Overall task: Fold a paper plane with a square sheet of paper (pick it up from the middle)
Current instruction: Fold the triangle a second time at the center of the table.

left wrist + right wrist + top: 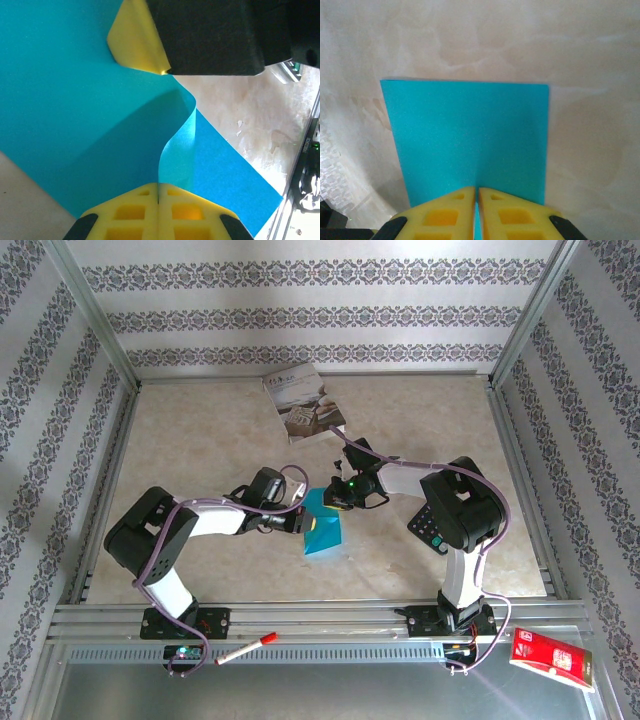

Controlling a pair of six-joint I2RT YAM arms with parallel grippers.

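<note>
Square sheet of paper (pixel 470 135) pinched by L tool (pixel 158 192), R tool (pixel 476 192).

Bright, even light is seen throughout, with only soft shadows cast on the counter (pixel 420 430). A diffuse shadow is thrown across the square sheet of paper (pixel 75 100).

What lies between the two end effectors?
The teal square sheet of paper, gripped by both the left end effector and right end effector; the top view shows it.
</note>
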